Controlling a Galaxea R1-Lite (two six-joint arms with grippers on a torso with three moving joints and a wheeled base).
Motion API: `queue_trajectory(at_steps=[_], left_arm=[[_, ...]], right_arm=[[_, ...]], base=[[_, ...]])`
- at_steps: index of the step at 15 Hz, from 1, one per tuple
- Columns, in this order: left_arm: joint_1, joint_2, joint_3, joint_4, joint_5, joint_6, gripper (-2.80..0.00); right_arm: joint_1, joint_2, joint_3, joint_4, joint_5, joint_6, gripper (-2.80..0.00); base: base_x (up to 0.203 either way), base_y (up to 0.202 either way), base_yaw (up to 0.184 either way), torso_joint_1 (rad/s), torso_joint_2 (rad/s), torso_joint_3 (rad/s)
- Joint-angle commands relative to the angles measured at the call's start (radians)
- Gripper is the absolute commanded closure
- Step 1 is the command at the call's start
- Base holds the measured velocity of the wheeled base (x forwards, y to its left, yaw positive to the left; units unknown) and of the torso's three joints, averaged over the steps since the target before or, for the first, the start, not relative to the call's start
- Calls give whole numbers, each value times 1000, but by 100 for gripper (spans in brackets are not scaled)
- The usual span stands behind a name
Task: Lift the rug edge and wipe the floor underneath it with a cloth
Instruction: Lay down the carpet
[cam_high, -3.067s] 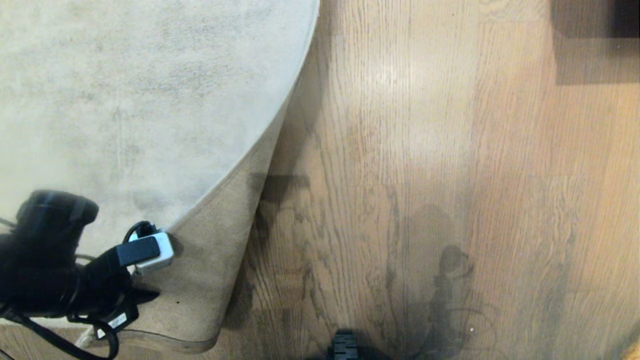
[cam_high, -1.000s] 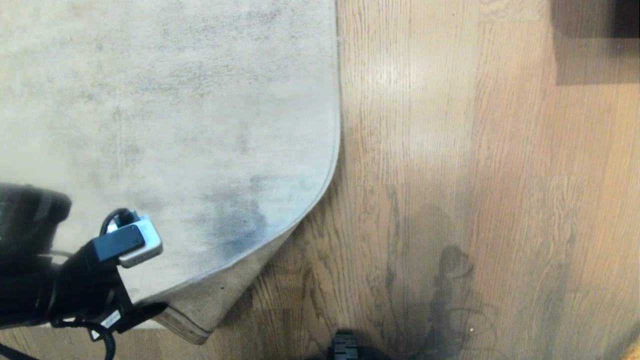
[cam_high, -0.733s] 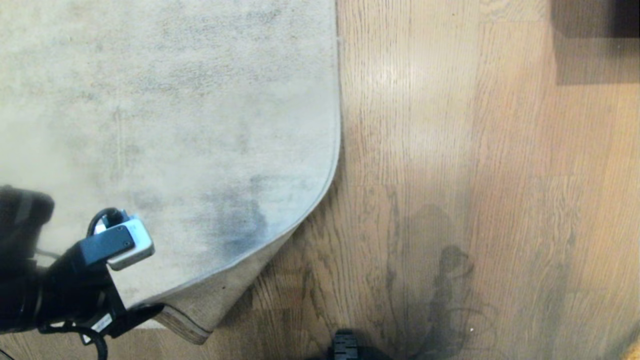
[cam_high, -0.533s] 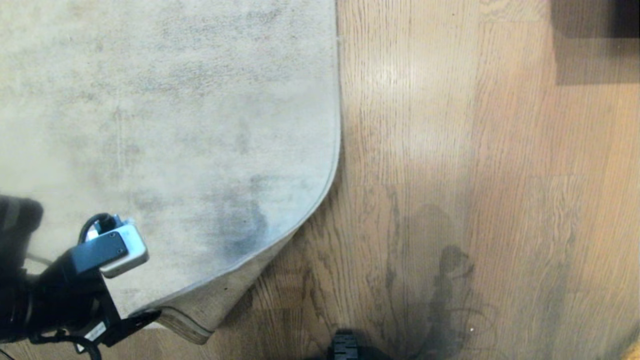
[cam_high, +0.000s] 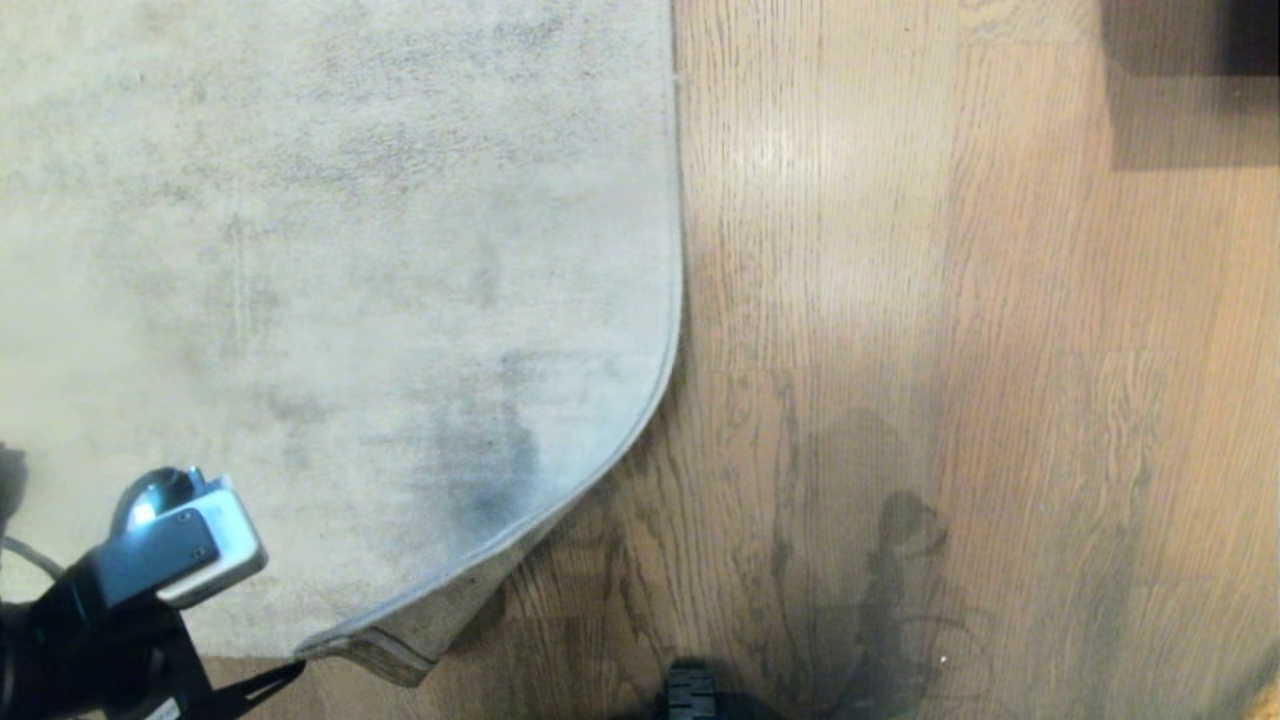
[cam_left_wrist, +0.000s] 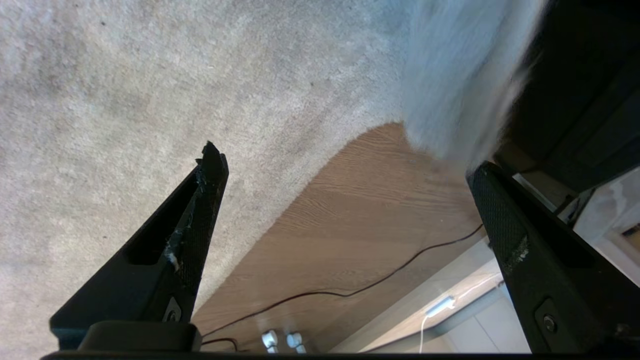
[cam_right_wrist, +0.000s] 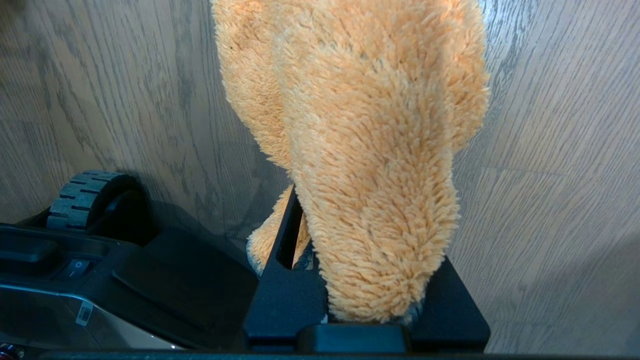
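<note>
Head view: the left gripper (cam_high: 250, 690) hangs low at the robot's left, just beside the curled rug edge (cam_high: 400, 650) on the floor (cam_high: 900, 350).

Left wrist view: jaws wide apart, holding nothing.

Right wrist view: the right gripper (cam_right_wrist: 360, 305) is clamped on the cloth (cam_right_wrist: 370, 150), farther from the rug.

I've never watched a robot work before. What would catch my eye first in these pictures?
Probably the fluffy orange-tan cloth, clamped in the right gripper above the brown wood-plank floor. Next, the big pale grey-beige rug: its corner near the robot curls up, showing tan backing, with the open left gripper hovering beside it.
</note>
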Motion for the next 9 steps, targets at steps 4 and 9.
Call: queue_trajectory(at_steps=[4, 9], left_arm=[[-22, -14, 40, -1, -5, 3, -280], [-44, -12, 101, -6, -9, -30, -280]], right_arm=[[0, 1, 0, 1, 1, -1, 0], [0, 1, 0, 1, 1, -1, 0]], base=[[0, 0, 0, 0, 0, 0], [0, 0, 0, 0, 0, 0]])
